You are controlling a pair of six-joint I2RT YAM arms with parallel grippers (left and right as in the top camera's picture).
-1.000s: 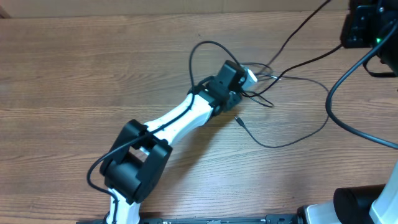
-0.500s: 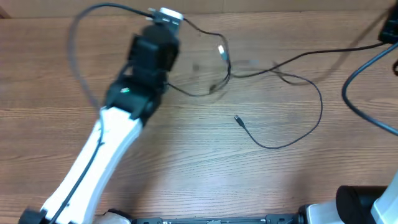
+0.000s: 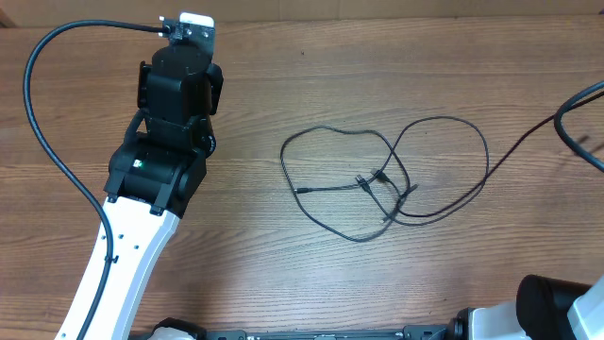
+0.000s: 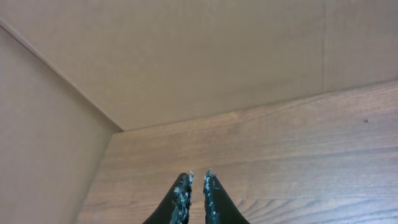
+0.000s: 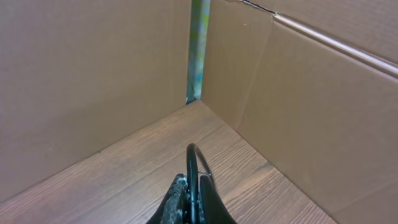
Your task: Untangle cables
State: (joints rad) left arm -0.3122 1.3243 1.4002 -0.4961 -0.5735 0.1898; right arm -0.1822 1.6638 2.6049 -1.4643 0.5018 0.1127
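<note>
Cables (image 3: pixel 376 177) are lying slack on the tabletop (image 3: pixel 283 76), around mid-depth and right of centre. They are sitting as two or three overlapping loops with small plug ends bunched where the loops cross, so they are looking spread but not yet separated.

One thin strand (image 3: pixel 524 146) is trailing off toward the right edge. That is likely because the right end effector (image 5: pixel 189 182) is pinching it: the fingers are closed tight, and a black cord is arching up from between them. Judging by this, the right side is anchoring one end so the loops can be drawn open. I cannot tell where that strand ends beyond the overhead view.

The left end effector (image 4: pixel 198 177) is closed to a narrow slit and carrying nothing. It is parked at the far-left corner, pointing at the cardboard wall (image 4: pixel 217 56), probably to keep clear of the pile.

The left arm (image 3: pixel 151 170) is stretching nearly straight from the near edge to the far edge, wrist level, with its own thick black lead (image 3: pixel 38 123) bowing out toward the left edge. The right arm is mostly out of the overhead view, with only its base showing at the near-right corner.
</note>
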